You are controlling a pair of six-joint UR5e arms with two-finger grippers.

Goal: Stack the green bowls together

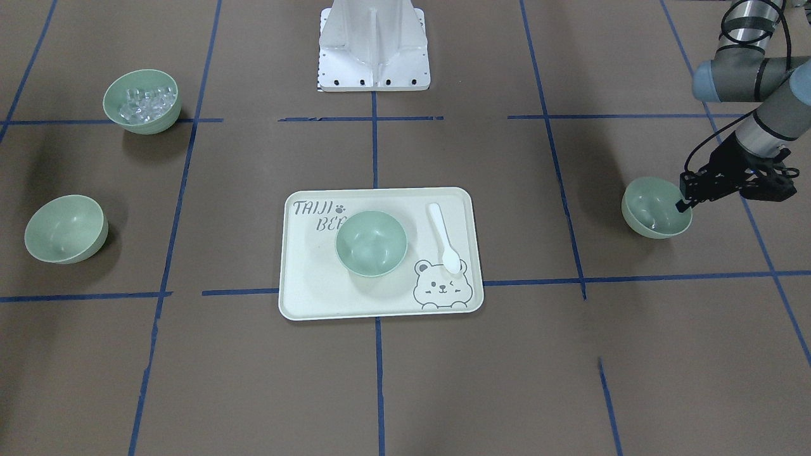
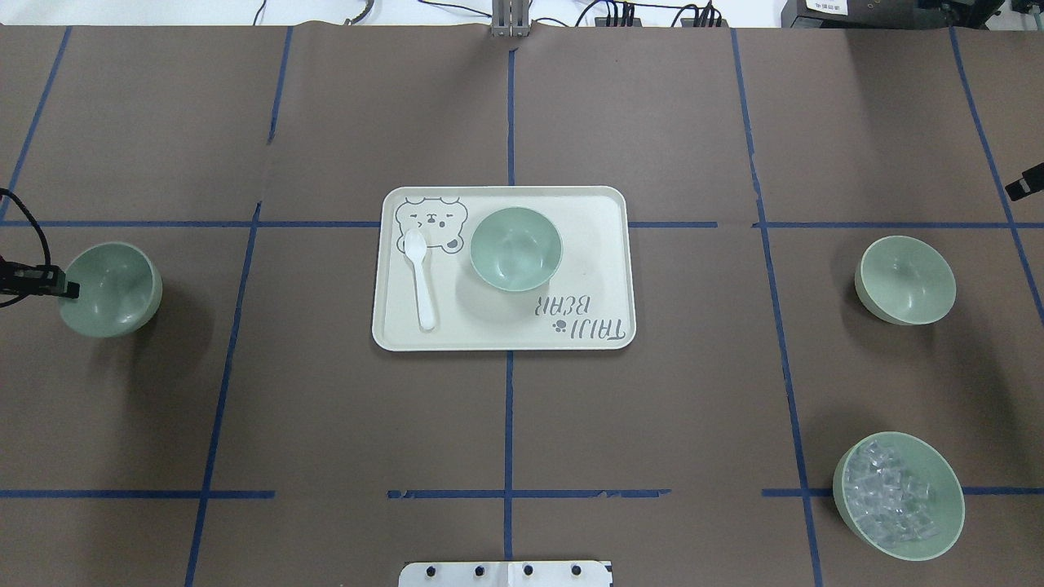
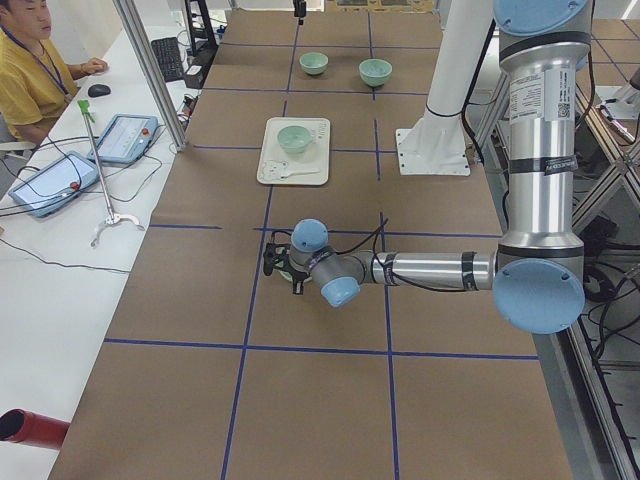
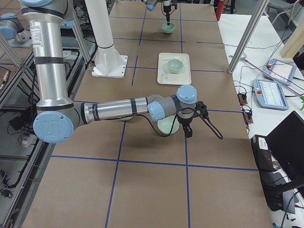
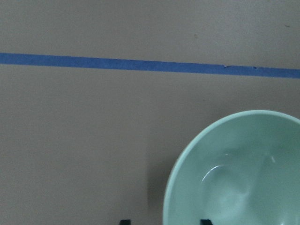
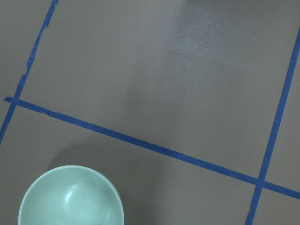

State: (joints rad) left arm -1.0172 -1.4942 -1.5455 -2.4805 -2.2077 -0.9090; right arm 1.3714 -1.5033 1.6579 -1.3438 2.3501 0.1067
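Note:
Three plain green bowls show. One (image 2: 515,249) stands on the cream tray (image 2: 595,212). One (image 2: 114,292) stands on the table at my left, also in the front view (image 1: 652,209). One (image 2: 905,280) stands at my right, also in the right wrist view (image 6: 70,199). My left gripper (image 1: 683,197) is closing on the left bowl's outer rim. In the left wrist view one fingertip (image 5: 124,221) is outside the bowl (image 5: 239,173) and the other inside. My right gripper (image 4: 187,127) hangs beside the right bowl, apart from it. It is open.
A green bowl of clear ice-like cubes (image 2: 897,496) stands at my near right. A white spoon (image 2: 420,277) lies on the tray beside the middle bowl. Blue tape lines cross the brown table. The robot's white base plate (image 1: 374,44) is at the near edge.

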